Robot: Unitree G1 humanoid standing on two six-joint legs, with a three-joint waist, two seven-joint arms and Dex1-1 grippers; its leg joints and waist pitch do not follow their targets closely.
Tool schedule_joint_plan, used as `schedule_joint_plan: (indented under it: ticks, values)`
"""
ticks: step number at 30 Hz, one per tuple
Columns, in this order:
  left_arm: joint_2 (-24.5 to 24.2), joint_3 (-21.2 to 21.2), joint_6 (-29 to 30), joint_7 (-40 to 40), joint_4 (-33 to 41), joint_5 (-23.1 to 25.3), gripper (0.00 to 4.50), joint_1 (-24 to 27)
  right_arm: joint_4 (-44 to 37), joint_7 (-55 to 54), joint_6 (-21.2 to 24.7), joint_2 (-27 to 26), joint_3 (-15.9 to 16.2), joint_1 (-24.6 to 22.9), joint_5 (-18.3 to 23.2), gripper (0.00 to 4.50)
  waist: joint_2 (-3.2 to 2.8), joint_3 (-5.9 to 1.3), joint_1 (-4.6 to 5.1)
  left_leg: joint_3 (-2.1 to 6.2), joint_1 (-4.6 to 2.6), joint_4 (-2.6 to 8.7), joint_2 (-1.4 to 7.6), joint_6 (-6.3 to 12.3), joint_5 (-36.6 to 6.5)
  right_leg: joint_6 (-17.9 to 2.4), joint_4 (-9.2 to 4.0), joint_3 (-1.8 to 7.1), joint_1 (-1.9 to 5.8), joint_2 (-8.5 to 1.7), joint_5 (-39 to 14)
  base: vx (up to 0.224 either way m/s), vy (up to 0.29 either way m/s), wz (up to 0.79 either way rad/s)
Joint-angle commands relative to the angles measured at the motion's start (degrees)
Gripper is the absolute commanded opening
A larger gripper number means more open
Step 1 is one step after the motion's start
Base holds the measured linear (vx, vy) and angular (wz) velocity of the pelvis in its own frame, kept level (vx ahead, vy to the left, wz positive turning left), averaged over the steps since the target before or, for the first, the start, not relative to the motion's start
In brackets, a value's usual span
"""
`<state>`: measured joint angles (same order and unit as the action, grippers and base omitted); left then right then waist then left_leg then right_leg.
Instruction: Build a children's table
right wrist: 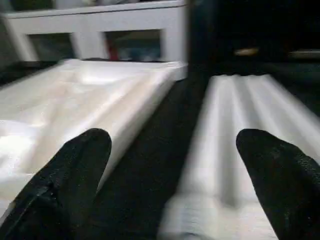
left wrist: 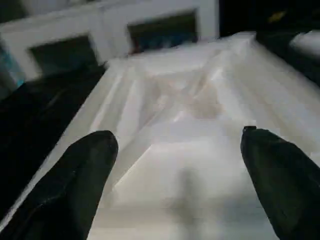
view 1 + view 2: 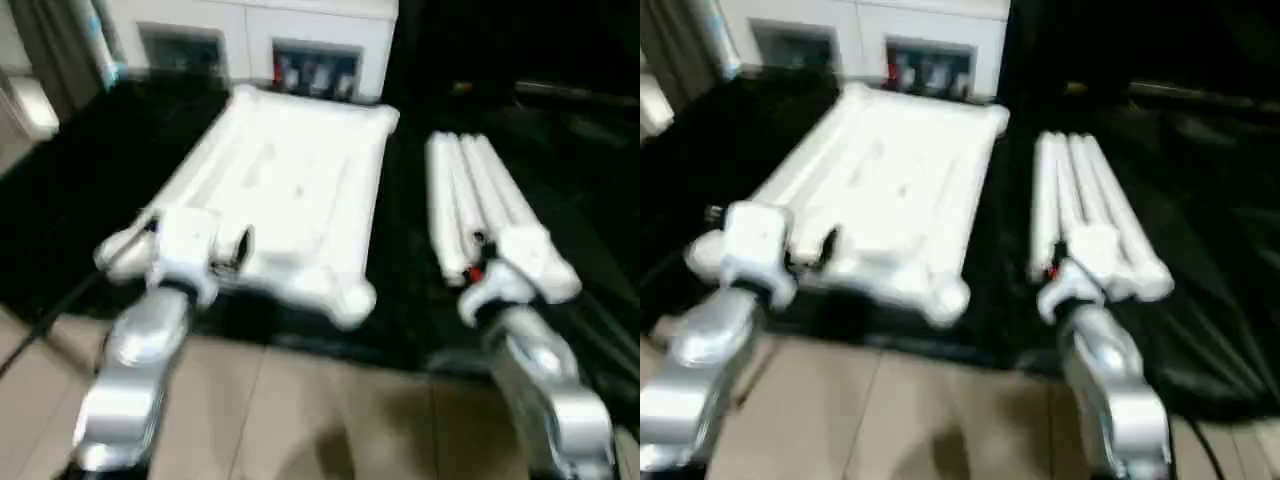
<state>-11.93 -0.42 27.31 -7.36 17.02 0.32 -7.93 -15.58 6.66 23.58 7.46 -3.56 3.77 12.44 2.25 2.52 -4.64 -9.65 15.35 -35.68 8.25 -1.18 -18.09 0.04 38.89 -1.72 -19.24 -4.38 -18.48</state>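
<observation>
Plainly, the tabletop (image 3: 285, 190) lies ribbed side up on the black cloth (image 3: 60, 200), the legs (image 3: 480, 200) bundled just beside it. Both the left gripper (image 2: 177, 165) and right gripper (image 1: 172, 170) gape wide, holding nothing. The robot should probably take one leg singly, gripping mid-tube. No writing is readable.

White cabinet (image 3: 250, 40) at back; black cloth (image 3: 60, 200); beige tiled floor (image 3: 330, 420).

One tabletop (image 3: 290, 190), a bundle of legs (image 3: 475, 200) too blurred to count.
</observation>
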Motion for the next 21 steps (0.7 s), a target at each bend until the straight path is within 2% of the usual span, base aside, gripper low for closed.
schedule_joint_plan:
  ticks: [1, 2, 3, 4, 5, 6, 7, 8, 9, 10, 11, 12, 13, 14, 15, 16, 17, 18, 19, 20, 21]
  values:
    - [-0.08, -1.29, -0.19, -0.67, 0.36, 0.17, 4.45, 0.40, -0.32, 0.02, -0.15, 0.08, -0.55, 0.49, -0.94, 4.47, 1.13, -2.74, -3.13, 2.52, 8.15, -5.40, -0.67, 8.17, -0.23, -12.26, -9.73, 10.54, 10.23, -10.41, -1.99, 0.109, -0.056, 0.11]
    - [-0.09, -1.39, -0.18, -0.74, 0.43, 0.18, 4.45, 0.54, -0.30, -0.03, -0.16, 0.17, -0.53, 0.50, -1.07, 4.47, 0.89, -2.78, -3.12, 3.60, 10.29, -6.12, -0.31, 5.13, 4.77, -15.18, -8.67, 8.71, 10.26, -8.73, 6.86, 0.109, -0.056, 0.11]
    - [-0.23, -1.56, -0.17, -0.95, 0.47, 0.18, 4.45, 0.66, -0.21, -0.05, -0.26, 0.20, -0.55, 0.58, -1.15, 4.47, -0.12, -2.55, -2.62, 3.95, 9.86, -3.85, 0.65, 3.29, 9.38, -17.41, -8.95, 5.43, 8.74, -6.80, 8.80, 0.109, -0.024, -0.05]
    - [-0.25, -1.58, -0.17, -0.98, 0.48, 0.19, 4.45, 0.66, -0.21, -0.04, -0.27, 0.20, -0.57, 0.58, -1.13, 4.47, -0.12, -2.55, -2.62, 3.95, 9.86, -3.85, 0.65, 3.29, 9.38, -17.41, -8.95, 5.43, 8.74, -6.80, 8.80, 0.106, -0.007, -0.04]
    - [-0.32, -1.64, -0.17, -1.07, 0.51, 0.20, 4.45, 0.69, -0.19, -0.02, -0.31, 0.19, -0.60, 0.61, -1.09, 4.47, -3.59, -2.84, -2.02, 3.59, 6.84, 3.04, 2.28, 4.99, 14.59, -13.25, -9.25, -0.48, 7.30, -1.97, -0.28, 0.106, -0.007, -0.04]
    - [-0.35, -1.68, -0.17, -1.15, 0.64, 0.21, 4.45, 0.77, -0.13, 0.01, -0.39, 0.24, -0.58, 0.60, -1.00, 4.47, -4.74, -2.74, -1.45, 5.08, 4.35, 4.97, 3.59, 6.38, 7.99, -9.85, -7.87, -2.00, 5.21, 0.61, -3.79, 0.106, 0.058, -0.05]
    - [-0.35, -1.68, -0.17, -1.15, 0.64, 0.21, 4.45, 0.77, -0.13, 0.01, -0.39, 0.24, -0.58, 0.60, -1.00, 4.47, -5.82, -3.37, 1.38, 10.91, -0.29, 6.74, 7.96, 10.86, -5.35, -5.70, -0.03, -3.23, 0.76, 2.47, -6.86, 0.140, 0.073, -0.02]
    - [-0.36, -1.72, -0.16, -1.14, 0.73, 0.19, 4.45, 0.86, -0.09, -0.05, -0.52, 0.32, -0.52, 0.49, -0.98, 4.47, -4.88, -4.20, 1.40, 12.70, -3.09, 5.91, 9.82, 16.43, -9.07, -1.76, 2.58, -1.81, -2.29, 0.94, -5.78, 0.140, 0.073, -0.02]
    - [-0.37, -1.74, -0.18, -1.14, 0.75, 0.18, 4.45, 0.91, -0.07, -0.08, -0.56, 0.33, -0.50, 0.43, -0.95, 4.47, -4.76, -3.67, 1.63, 11.62, -1.82, 5.68, 9.13, 19.38, -7.18, 1.25, 3.65, -1.40, -3.65, 0.44, -2.45, 0.138, 0.016, 0.03]
    - [-0.34, -1.79, -0.21, -1.16, 0.77, 0.27, 4.45, 0.97, -0.07, -0.08, -0.59, 0.30, -0.52, 0.35, -1.00, 4.47, -4.76, -3.67, 1.63, 11.62, -1.82, 5.68, 9.13, 19.38, -7.18, 1.25, 3.65, -1.40, -3.65, 0.44, -2.45, 0.077, 0.007, 0.05]
    - [-0.32, -1.86, -0.15, -1.27, 0.81, 0.25, 4.45, 1.04, -0.24, 0.01, -0.89, 0.26, -0.44, 0.22, -1.12, 4.47, -3.67, -2.95, 1.67, 8.50, -0.12, 6.76, 7.40, 19.72, -9.51, 1.75, 2.50, -1.26, -4.03, 0.12, 3.41, 0.077, 0.007, 0.05]
    - [-0.34, -1.92, -0.11, -1.35, 0.85, 0.23, 4.45, 1.08, -0.36, 0.14, -0.88, 0.19, -0.40, 0.17, -1.08, 4.47, -2.83, -2.66, 1.87, 7.35, 0.50, 6.95, 6.64, 18.75, -11.29, 0.82, 0.70, -0.57, -3.72, -0.53, 5.58, 0.062, -0.035, 0.04]
    - [-0.39, -2.08, -0.03, -1.53, 0.98, 0.18, 4.45, 1.19, -0.66, 0.40, -0.55, -0.01, -0.33, 0.07, -0.86, 4.47, -0.63, -1.99, 1.58, 4.10, 3.49, 6.20, 2.66, 13.21, -16.92, 0.23, -5.67, 1.92, -0.65, -2.64, 4.41, 0.050, -0.106, 0.06]
    - [-0.46, -2.20, 0.01, -1.65, 1.04, 0.07, 4.45, 1.23, -0.82, 0.54, -0.37, -0.17, -0.32, 0.00, -0.67, 4.47, 0.50, -1.77, -0.48, -0.64, 1.24, -1.86, -1.84, 4.62, -14.53, -1.65, -11.86, 9.56, -0.13, -4.50, -25.84, 0.050, -0.106, 0.06]
    - [-0.51, -2.29, 0.04, -1.71, 1.05, 0.00, 4.45, 1.26, -0.92, 0.79, 0.02, -0.24, -0.25, -0.10, -0.42, 4.47, 1.11, -1.14, -2.73, 1.95, 4.71, -3.70, -1.20, 1.52, -6.47, -7.98, -12.39, 14.14, 5.15, -6.48, -36.36, 0.060, -0.117, -0.18]
    - [-0.57, -2.33, 0.00, -1.78, 1.06, -0.05, 4.45, 1.31, -0.97, 0.78, -0.01, -0.15, -0.01, -0.26, -0.64, 4.47, 0.62, -1.47, -3.94, 2.51, 4.84, -3.73, -1.46, -0.17, -4.54, -9.65, -11.85, 15.31, 5.62, -4.95, -34.66, 0.109, -0.078, -0.47]
    - [-0.58, -2.36, 0.02, -1.81, 1.01, -0.09, 4.45, 1.28, -0.97, 0.66, -0.05, 0.00, 0.17, -0.31, -0.95, 4.47, 0.75, -1.21, -4.35, 3.26, 5.44, -3.26, -2.13, -2.69, -3.19, -11.64, -10.99, 16.63, 6.48, -1.47, -25.91, 0.109, -0.078, -0.47]
    - [-0.60, -2.35, 0.03, -1.87, 0.97, -0.12, 4.45, 1.27, -0.97, 0.47, -0.10, 0.14, 0.34, -0.30, -1.30, 4.47, 0.03, -1.41, -4.75, 3.51, 4.72, -2.25, -2.13, -3.93, -2.64, -11.51, -10.65, 16.79, 6.03, 0.42, -21.25, 0.108, -0.042, -0.40]
    - [-0.60, -2.35, 0.03, -1.87, 0.97, -0.12, 4.45, 1.27, -0.97, 0.47, -0.10, 0.14, 0.34, -0.30, -1.30, 4.47, -1.45, -1.67, -4.42, 3.27, 1.01, 2.14, -1.16, -5.74, -2.99, -6.96, -9.82, 15.04, 3.39, 5.51, -15.00, 0.100, 0.005, -0.37]
    - [-0.63, -2.30, 0.00, -2.01, 0.91, -0.13, 4.45, 1.28, -0.94, 0.19, -0.23, 0.05, 0.26, -0.24, -1.21, 4.47, -2.54, -0.98, -2.75, 5.06, -2.32, 5.95, 2.64, -4.60, -4.64, -0.63, -6.28, 11.36, -0.71, 7.80, -10.84, 0.100, 0.005, -0.37]
    - [-0.63, -2.30, 0.00, -2.01, 0.91, -0.13, 4.45, 1.28, -0.94, 0.19, -0.23, 0.05, 0.26, -0.24, -1.21, 4.47, -3.97, -2.39, -2.39, 7.04, -6.81, 7.43, 7.12, -3.53, -7.60, 0.34, -1.48, 7.68, -5.25, 5.46, -11.11, 0.075, 0.026, -0.46]
